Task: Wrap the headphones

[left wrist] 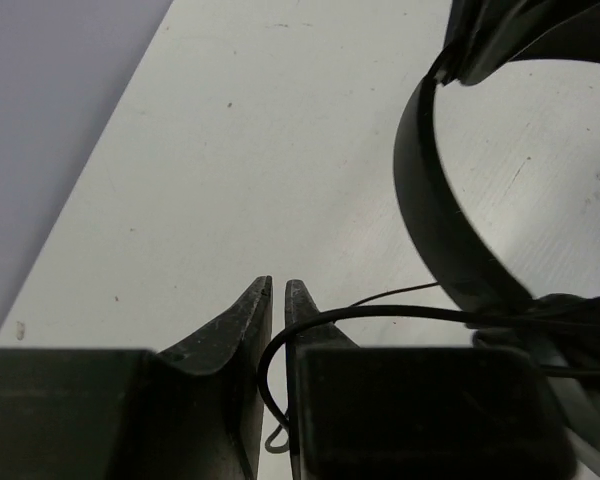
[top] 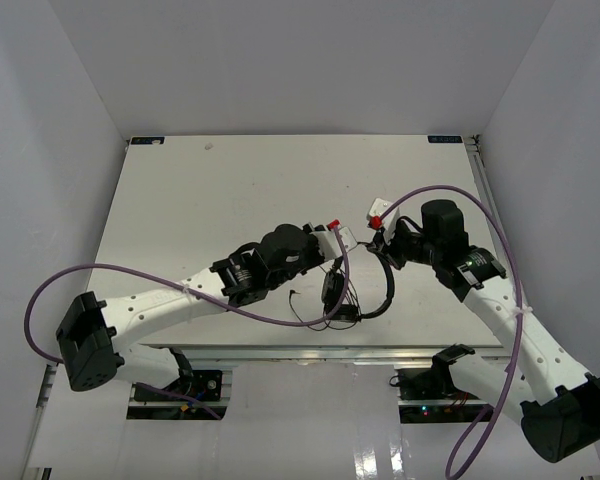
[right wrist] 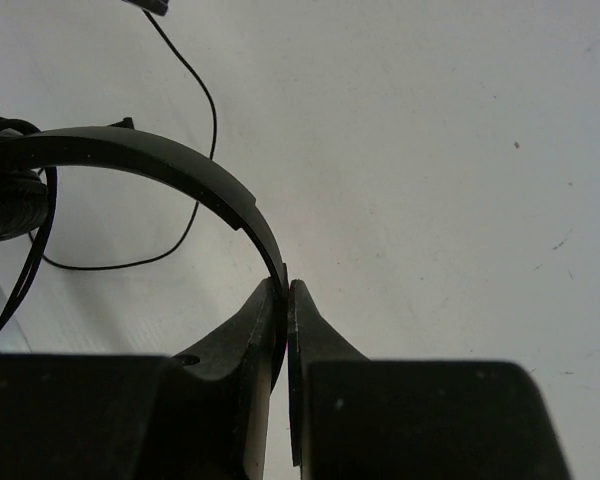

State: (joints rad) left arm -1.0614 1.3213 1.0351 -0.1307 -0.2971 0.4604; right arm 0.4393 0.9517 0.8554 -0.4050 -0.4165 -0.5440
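Headphones sat near the front edge of the surface, right of centre, between the two hands. Right hand was pressed together on the headband, pinching the thin band edge-on near the middle of its arc, fingertips meeting with the band between them. From that grip the band arced away to the left in the right wrist view, toward a dark padded part at the frame edge, likely an ear cup, with several cord strands lying across it. Left hand was nearly closed, only a slim gap at the tips, with the cord coming in from the right, crossing one finger and dropping into the gap between the two, so it read as pinching the cord. One end of the headband stood just right of that hand in the left wrist view, with more cord bunched at its base. Loose cord also looped out over the bare surface on the left arm's side of the headphones, thin and hard to trace from above. Couldn't tell whether the headphones were lifted or resting on the surface. Purple cables swung wide off both arms, the left one passing across the headphones in the top view, the right one well apart from them.
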